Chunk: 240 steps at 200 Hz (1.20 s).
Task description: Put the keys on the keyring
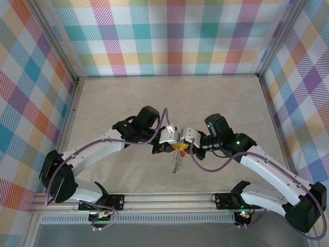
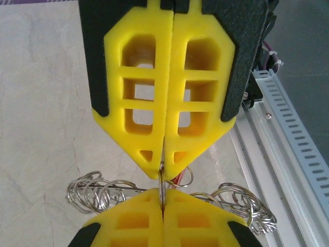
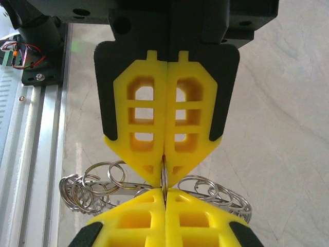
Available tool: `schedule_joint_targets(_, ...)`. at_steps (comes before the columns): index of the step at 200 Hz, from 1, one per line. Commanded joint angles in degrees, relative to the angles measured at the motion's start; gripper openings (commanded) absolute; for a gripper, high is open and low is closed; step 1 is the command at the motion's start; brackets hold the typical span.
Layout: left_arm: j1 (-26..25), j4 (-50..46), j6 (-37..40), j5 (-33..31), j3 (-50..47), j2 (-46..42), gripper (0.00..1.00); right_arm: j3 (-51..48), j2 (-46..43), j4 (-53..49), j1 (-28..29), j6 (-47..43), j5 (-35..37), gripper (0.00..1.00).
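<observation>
Pinching one loop of the keyring (image 2: 90,193) from opposite sides, the left gripper (image 2: 164,163) and right gripper (image 3: 164,163) meet tip to tip above the middle of the tabletop (image 1: 154,98). Both sets of jaws are closed on the same thin wire loop, which runs edge-on through the two seams. Holding the loop at two points probably steadies it. It may also serve to pry the coils apart so that a blade can enter.

The rest of the keyring, a fringe of small rings, spreads to either side below the tips. In the top view it hangs as a short silvery strand towards the arm bases; whether it touches the tabletop cannot be told.

The key (image 2: 178,180) is judged to be the sliver of red just beside the right tip. Its blade is hidden, so whether it is threaded on cannot be told.

Obstructions: the yellow tips cover the pinched spot, and the crowded small rings lie close beside it, leaving little room for a key. The rail (image 2: 288,128) runs along the near edge, well apart from the grip. A purple cable (image 1: 205,165) loops beside the right wrist.
</observation>
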Motion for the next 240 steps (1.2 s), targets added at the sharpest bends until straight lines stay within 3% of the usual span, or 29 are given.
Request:
schedule_joint_targets(1,-0.9,-1.0,0.6,0.6,1.4,0.3,0.0,1.4,0.1,2.5,0.6,-0.3,-2.8,0.0)
schedule_joint_targets(26,-0.9,1.0,-0.4,1.4,0.4,-1.2,0.0,-1.3,-2.4,5.9,0.1,2.0,-2.1,0.15)
schedule_joint_targets(107,-0.7,6.4,-1.9,4.4,-1.7,-3.5,0.0,-4.7,-6.7,4.9,-0.2,3.4,-1.7,0.25)
schedule_joint_targets(152,-0.8,8.5,-2.1,6.3,-2.6,-4.2,0.0,-6.9,-7.1,5.6,-0.2,4.2,-2.3,0.25)
schedule_joint_targets(206,-0.6,10.9,-2.9,5.2,-3.2,-4.8,0.0,-11.3,-10.6,7.6,-0.4,5.4,-1.6,0.41)
schedule_joint_targets(240,-0.6,11.3,-2.8,7.1,-3.1,-4.5,0.0,-14.4,-11.4,10.8,-0.4,8.3,-1.7,0.42)
